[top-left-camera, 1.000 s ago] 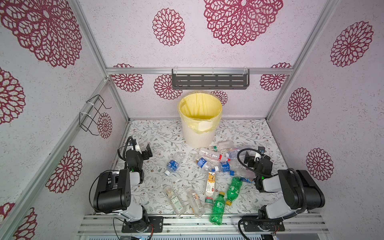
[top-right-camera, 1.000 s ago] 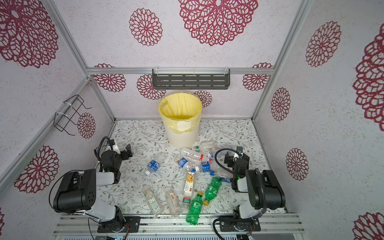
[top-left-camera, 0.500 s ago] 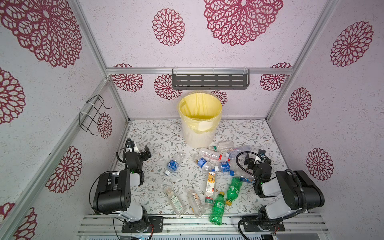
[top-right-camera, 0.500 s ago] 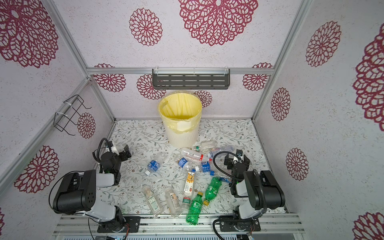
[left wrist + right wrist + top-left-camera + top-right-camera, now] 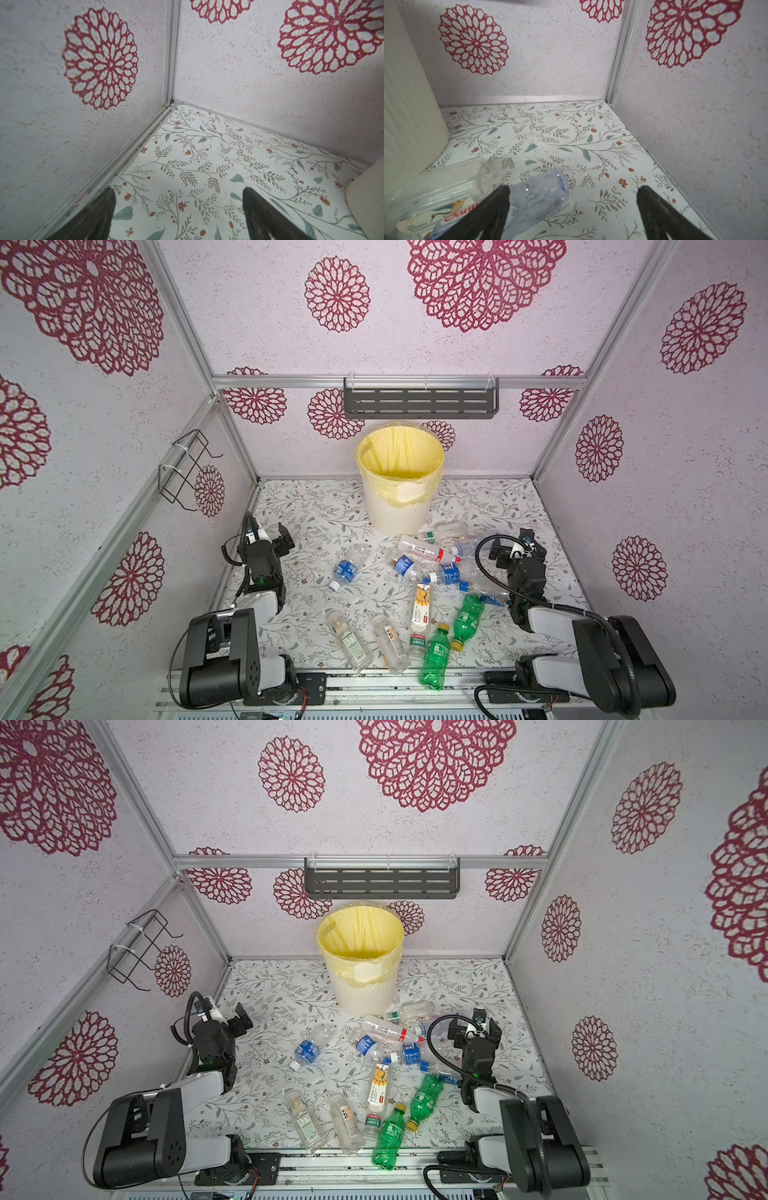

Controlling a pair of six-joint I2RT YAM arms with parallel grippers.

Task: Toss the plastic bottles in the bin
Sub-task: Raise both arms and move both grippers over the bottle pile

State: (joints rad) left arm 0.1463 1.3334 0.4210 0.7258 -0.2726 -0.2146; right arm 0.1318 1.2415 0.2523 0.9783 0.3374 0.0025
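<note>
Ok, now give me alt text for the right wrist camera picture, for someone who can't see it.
The open right gripper hangs above a floral tabletop, its dark fingers spread, with a crumpled clear bottle lying ungripped by one finger. A second clear bottle lies beside the cream bin; red-medallion walls meet in a corner behind.

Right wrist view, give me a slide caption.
Right gripper, fingers open, by a clear crumpled plastic bottle on the leaf-patterned tabletop near the cream-white ribbed bin.

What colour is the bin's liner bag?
The liner bag is pale yellow; clearest in a top view.
</note>
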